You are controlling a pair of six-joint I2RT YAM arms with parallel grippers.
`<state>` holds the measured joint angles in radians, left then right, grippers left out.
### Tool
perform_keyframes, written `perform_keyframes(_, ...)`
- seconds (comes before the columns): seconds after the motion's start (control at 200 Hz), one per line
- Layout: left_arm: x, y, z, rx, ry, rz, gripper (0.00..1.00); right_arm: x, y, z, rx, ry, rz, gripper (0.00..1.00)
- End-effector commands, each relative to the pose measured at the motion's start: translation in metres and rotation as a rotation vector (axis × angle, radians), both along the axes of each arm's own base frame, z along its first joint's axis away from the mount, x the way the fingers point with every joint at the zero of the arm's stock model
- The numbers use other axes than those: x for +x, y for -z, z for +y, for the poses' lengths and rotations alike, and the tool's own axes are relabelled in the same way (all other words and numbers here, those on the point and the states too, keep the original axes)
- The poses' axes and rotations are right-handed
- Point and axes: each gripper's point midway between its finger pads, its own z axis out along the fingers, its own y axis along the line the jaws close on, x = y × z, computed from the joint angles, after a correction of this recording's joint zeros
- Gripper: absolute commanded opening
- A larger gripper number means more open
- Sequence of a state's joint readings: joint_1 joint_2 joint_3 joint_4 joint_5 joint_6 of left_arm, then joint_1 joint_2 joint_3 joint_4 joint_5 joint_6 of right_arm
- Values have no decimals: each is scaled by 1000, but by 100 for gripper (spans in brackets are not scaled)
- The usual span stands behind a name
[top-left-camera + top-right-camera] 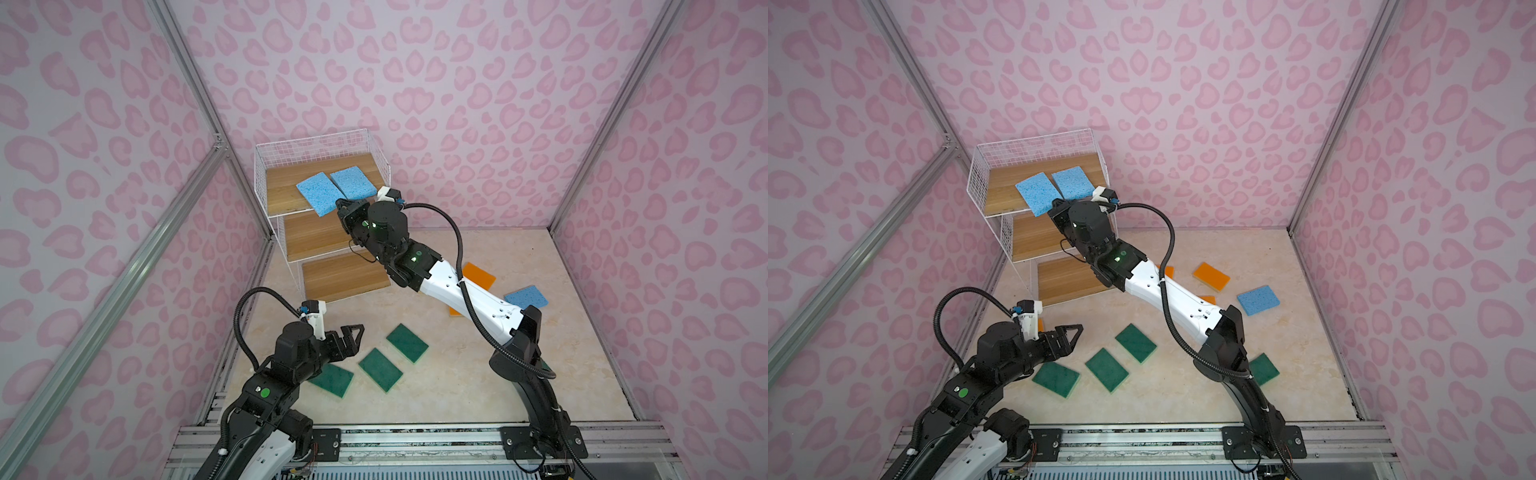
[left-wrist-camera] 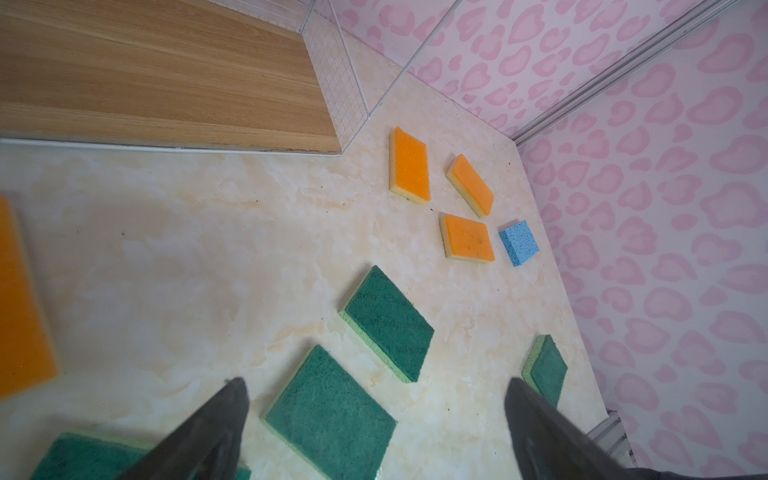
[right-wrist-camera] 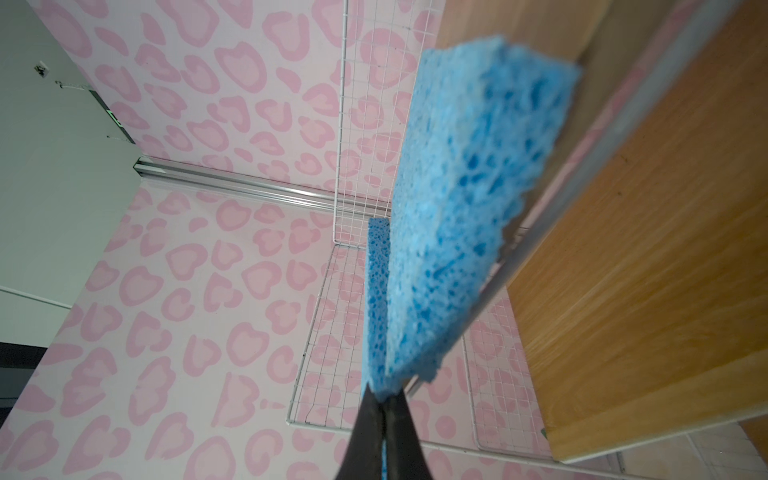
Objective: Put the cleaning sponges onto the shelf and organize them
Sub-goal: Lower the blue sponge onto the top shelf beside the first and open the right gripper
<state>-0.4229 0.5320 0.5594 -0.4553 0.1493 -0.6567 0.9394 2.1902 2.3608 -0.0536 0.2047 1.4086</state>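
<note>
Right hand (image 3: 384, 405) is pinched shut on the near corner of a blue sponge (image 1: 318, 193). That sponge lies on the top board (image 1: 286, 189) of the shelf (image 1: 262, 183) and overhangs the board's front edge. A second blue sponge (image 1: 353, 182) lies flat just beside it on the same board, nearer the right end; I cannot tell whether the two touch. The shelf stands in the rear left corner of the surface (image 1: 449, 395).

Left hand (image 1: 356, 340) hangs over the front left of the surface with its jaws wide apart, gripping nothing. Three green sponges (image 1: 1136, 343) (image 1: 1106, 369) (image 1: 1056, 379) lie flat near it, dark side up and apart from one another, and a fourth green sponge (image 1: 1262, 368) lies toward the front right.

Three orange sponges (image 2: 409, 166) (image 2: 469, 185) (image 2: 467, 237) cluster right of the middle, with a third blue sponge (image 2: 519, 243) just beside them — nearer the right edge. A fourth orange sponge (image 2: 20, 299) lies by the left edge, in front of the shelf.
</note>
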Motion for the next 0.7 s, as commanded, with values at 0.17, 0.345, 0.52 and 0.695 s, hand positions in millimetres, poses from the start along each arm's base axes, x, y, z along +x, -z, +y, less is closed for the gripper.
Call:
perform_keyframes(0.17, -2, -4, 2, 2, -2, -8, 97, 15, 6, -13, 33, 66, 49, 0)
perform_keyframes(0.345, -2, -3, 2, 4, -2, -7, 97, 20, 6, -20, 29, 87, 53, 0)
perform_keyframes(0.52, -2, -3, 2, 6, -1, -6, 97, 23, 2, -26, 25, 109, 39, 0)
perform_keyframes(0.695, -2, -2, 3, 13, -3, -10, 97, 25, -3, -31, 40, 128, 17, 0)
